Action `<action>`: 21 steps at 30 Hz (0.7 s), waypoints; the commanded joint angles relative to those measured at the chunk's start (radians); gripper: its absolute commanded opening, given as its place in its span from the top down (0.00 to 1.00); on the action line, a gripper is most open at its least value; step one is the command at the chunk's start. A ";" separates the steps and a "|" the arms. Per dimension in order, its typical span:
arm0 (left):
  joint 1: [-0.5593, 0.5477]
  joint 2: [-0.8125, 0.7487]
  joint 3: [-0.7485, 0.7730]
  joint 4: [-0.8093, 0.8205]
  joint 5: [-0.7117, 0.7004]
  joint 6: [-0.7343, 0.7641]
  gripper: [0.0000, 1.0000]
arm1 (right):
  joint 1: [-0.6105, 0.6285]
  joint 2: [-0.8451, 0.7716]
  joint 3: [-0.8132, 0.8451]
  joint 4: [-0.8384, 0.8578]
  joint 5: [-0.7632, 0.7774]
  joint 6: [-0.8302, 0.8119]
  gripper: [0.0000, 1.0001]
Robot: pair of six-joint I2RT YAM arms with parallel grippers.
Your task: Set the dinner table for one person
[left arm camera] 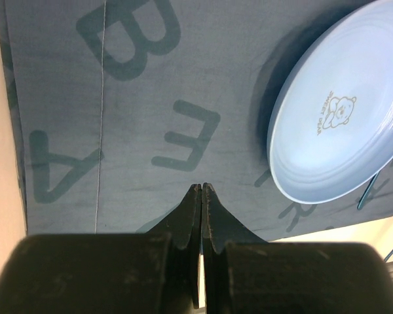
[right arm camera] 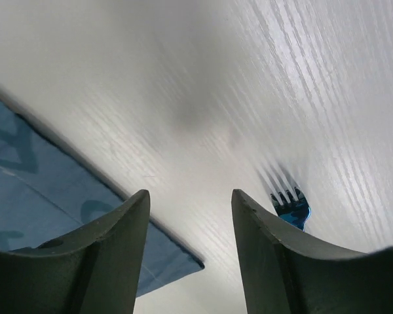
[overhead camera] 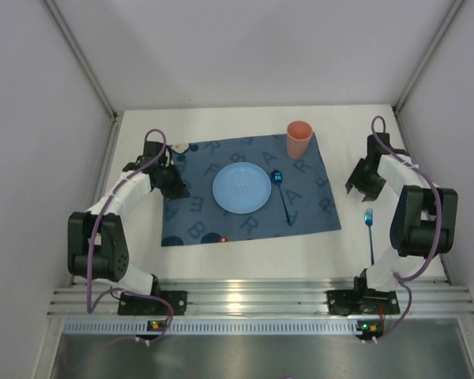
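The white dinner table (overhead camera: 245, 260) carries a dark blue letter-printed placemat (overhead camera: 197, 209). On the mat sit a light blue plate (overhead camera: 242, 188), a blue spoon (overhead camera: 283, 197) to its right and an orange cup (overhead camera: 299, 139) at the far right corner. A blue fork (overhead camera: 370, 235) lies on the bare table right of the mat. My left gripper (overhead camera: 176, 189) is shut and empty over the mat's left part, left of the plate (left arm camera: 344, 111). My right gripper (overhead camera: 362, 189) is open and empty above the table, the fork's tines (right arm camera: 290, 206) beside its right finger.
White walls enclose the table on three sides. The mat's near right corner (right arm camera: 183, 261) shows beside the left finger of the right gripper. An aluminium rail (overhead camera: 253, 300) runs along the near edge by the arm bases.
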 commanded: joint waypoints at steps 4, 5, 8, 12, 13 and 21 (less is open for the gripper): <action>-0.001 0.028 0.041 0.050 0.017 0.019 1.00 | -0.004 -0.126 0.103 -0.130 0.073 -0.066 0.44; -0.001 0.033 0.033 0.055 0.022 0.018 1.00 | -0.007 -0.133 0.102 -0.179 0.088 -0.056 0.44; -0.001 0.041 0.018 0.078 0.034 0.010 1.00 | -0.054 -0.169 0.041 -0.208 0.078 -0.022 0.42; -0.001 0.045 -0.017 0.101 0.039 0.004 1.00 | -0.131 -0.178 -0.065 -0.169 0.012 0.012 0.41; -0.001 0.045 -0.023 0.105 0.042 0.002 1.00 | -0.143 -0.167 -0.085 -0.162 0.006 0.009 0.41; -0.001 0.022 -0.065 0.102 0.025 0.011 1.00 | -0.163 -0.071 -0.122 -0.123 0.023 -0.056 0.41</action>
